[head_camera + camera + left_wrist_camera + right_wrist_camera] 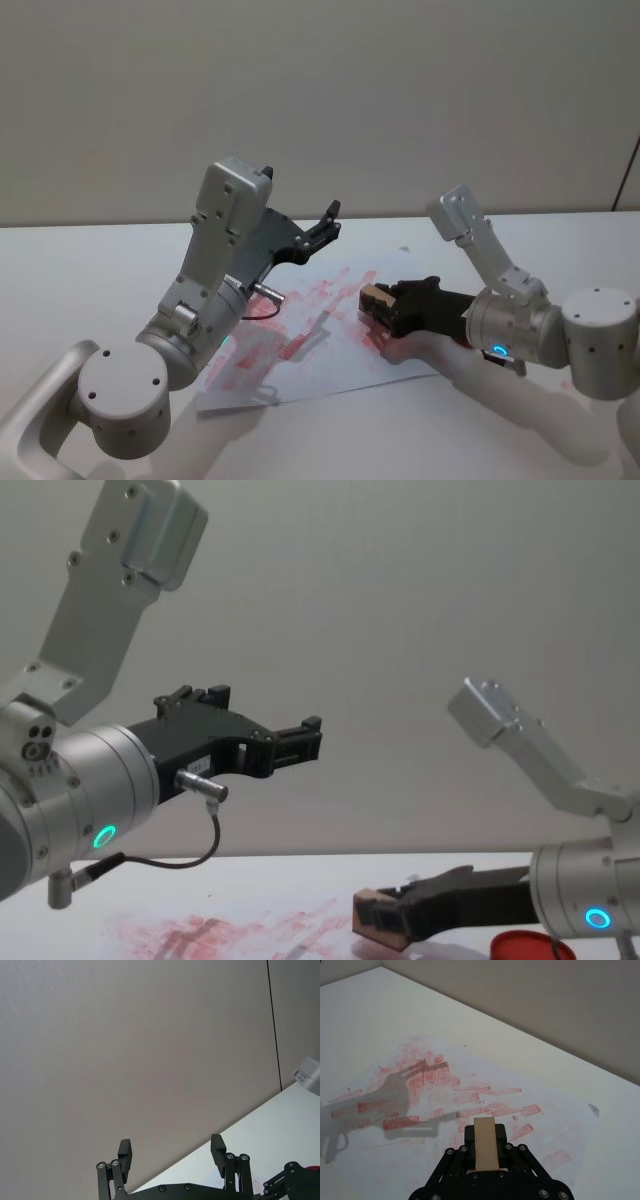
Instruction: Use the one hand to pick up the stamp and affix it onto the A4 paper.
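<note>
The left gripper [322, 222] hangs high above the worktop [80, 270], its 2 fingers [125, 1151] apart and empty. Near the right edge of the A4 paper [330, 372], the right gripper [384, 303] is clamped on the stamp [373, 297], low over the sheet. The stamp looks like light, rigid wood, unlikely to slip; its 2 long sides suit the grip.

surface: white table [100, 260] | on it: A4 paper [330, 362], red ink pad [520, 947]
</note>
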You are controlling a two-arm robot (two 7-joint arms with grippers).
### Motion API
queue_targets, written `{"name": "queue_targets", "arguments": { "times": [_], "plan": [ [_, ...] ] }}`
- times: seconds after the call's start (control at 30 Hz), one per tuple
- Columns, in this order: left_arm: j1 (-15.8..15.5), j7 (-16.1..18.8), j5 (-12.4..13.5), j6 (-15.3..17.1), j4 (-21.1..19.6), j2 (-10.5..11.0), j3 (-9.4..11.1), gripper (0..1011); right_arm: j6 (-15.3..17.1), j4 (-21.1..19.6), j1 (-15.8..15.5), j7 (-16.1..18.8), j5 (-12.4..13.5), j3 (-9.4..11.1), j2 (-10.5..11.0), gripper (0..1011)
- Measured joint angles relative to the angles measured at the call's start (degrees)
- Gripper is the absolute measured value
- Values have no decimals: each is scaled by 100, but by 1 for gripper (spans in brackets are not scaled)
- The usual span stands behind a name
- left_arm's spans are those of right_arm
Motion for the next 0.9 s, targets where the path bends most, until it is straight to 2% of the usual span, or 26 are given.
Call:
{"name": "queue_targets", "arguments": {
  "times": [0.23,0.5,0.8,0.9],
  "plan": [
    [0,0,0,0,0,0,0,1001,-222,-223,-117,-255,144,56,75,218],
    [0,0,0,0,0,0,0,1001,-424,-684,-354,-677,301,192,265,218],
    [0,0,0,0,0,0,0,1001,-368,-1540,-919,-1353,567,444,704,218],
    [0,0,0,0,0,0,0,1001,-305,-1707,-1047,-1461,626,488,793,218]
  ]
}}
